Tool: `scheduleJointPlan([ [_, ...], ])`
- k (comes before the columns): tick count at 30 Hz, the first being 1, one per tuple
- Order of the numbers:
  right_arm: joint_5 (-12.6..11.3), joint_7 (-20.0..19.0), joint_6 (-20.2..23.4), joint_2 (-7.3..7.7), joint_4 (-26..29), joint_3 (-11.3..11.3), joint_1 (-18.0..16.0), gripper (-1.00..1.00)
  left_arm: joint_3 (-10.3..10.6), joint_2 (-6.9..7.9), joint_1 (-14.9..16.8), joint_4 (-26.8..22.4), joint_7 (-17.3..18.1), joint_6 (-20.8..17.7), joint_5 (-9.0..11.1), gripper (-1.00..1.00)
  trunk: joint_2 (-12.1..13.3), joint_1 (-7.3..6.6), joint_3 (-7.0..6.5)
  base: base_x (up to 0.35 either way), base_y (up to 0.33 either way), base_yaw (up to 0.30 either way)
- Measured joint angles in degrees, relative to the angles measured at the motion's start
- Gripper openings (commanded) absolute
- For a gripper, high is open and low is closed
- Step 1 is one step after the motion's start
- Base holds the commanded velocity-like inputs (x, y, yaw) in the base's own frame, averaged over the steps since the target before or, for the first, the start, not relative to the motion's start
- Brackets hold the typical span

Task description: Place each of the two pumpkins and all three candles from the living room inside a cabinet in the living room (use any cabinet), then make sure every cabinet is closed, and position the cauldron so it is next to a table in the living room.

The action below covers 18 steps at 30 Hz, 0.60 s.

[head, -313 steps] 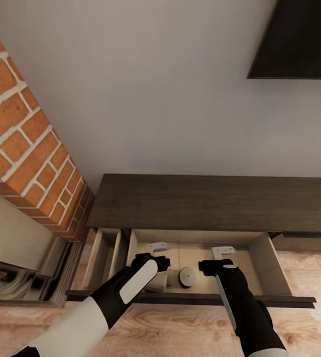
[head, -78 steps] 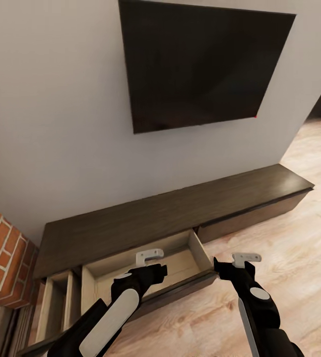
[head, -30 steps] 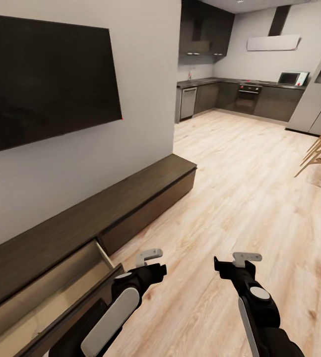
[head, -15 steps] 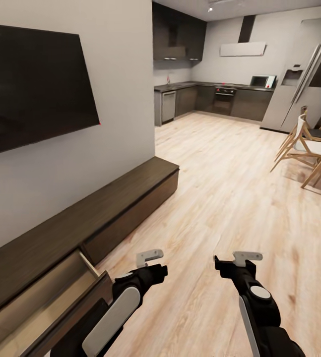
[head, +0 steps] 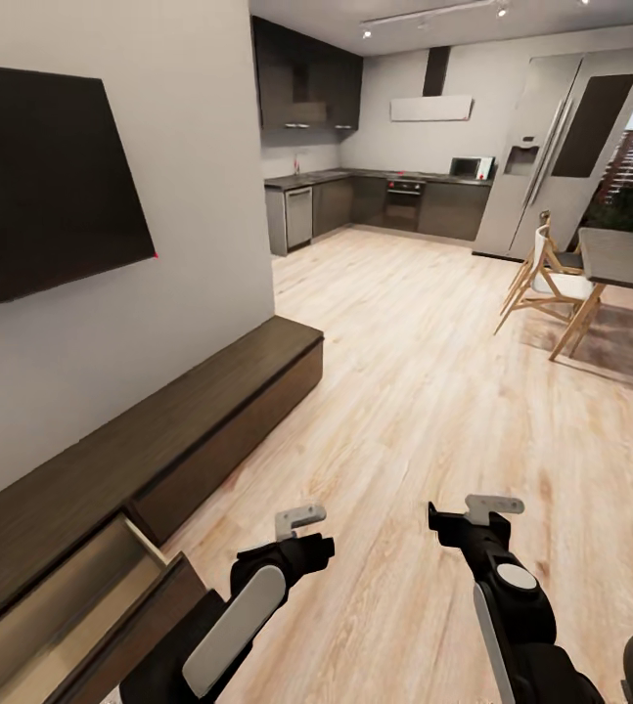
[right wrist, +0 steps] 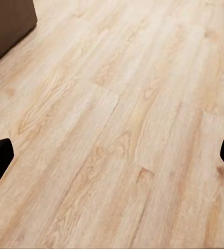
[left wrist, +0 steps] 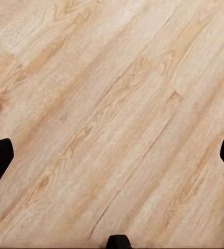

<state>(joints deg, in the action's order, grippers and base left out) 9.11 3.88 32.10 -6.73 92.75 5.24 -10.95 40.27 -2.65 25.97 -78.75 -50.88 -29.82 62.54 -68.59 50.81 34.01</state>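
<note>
Cabinet: long dark wood, lower left, drawer pulled out.
Claws: my left and right spread wide, empty.
Floor: pale planks.

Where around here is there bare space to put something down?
The cabinet has a long bare top under the TV. Wide wood floor lies bare between cabinet and dining table. It is crowded around the chairs.

Pale wood floor, wall-mounted TV, dark kitchen units, dining chairs.
</note>
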Motion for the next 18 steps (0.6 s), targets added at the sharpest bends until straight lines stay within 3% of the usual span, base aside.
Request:
scheduleJointPlan([
  [3,-0.03,1.99,-0.33,0.2,0.0,0.01,-0.08,1.0,-1.54,-0.3,0.06,3.89,6.15,1.14,-0.46,1.0,0.0,0.0,-0.24,0.0,0.0,-0.196],
  [6,-0.03,2.69,-0.39,0.44,0.0,0.05,-0.51,1.0,-2.07,-0.45,0.07,5.16,9.09,1.59,-0.29,1.0,0.0,0.0,-0.49,0.0,0.0,-0.178],
  [10,-0.04,2.98,-0.43,0.5,-0.02,0.06,-0.77,1.0,-2.77,-0.25,-0.02,6.02,11.16,2.0,0.25,1.0,0.0,0.0,-0.83,0.0,0.0,-0.17],
  [13,-0.04,3.17,0.14,0.6,0.0,0.17,-1.16,1.0,-4.0,-0.6,-1.58,12.2,12.62,2.4,0.99,1.0,0.4,-0.22,-1.25,0.0,0.0,-0.19],
  [15,-0.02,3.21,1.24,0.75,-0.01,0.48,-1.47,1.0,-4.24,-0.74,-2.22,13.03,12.77,2.26,1.5,1.0,0.4,-0.22,-1.42,0.0,0.0,-0.198],
  [18,0.04,3.22,5.28,1.34,0.0,1.52,-2.85,1.0,-4.5,-0.76,-2.87,12.44,13.17,2.16,4.42,1.0,0.01,-0.01,-1.49,0.0,0.0,-0.203],
])
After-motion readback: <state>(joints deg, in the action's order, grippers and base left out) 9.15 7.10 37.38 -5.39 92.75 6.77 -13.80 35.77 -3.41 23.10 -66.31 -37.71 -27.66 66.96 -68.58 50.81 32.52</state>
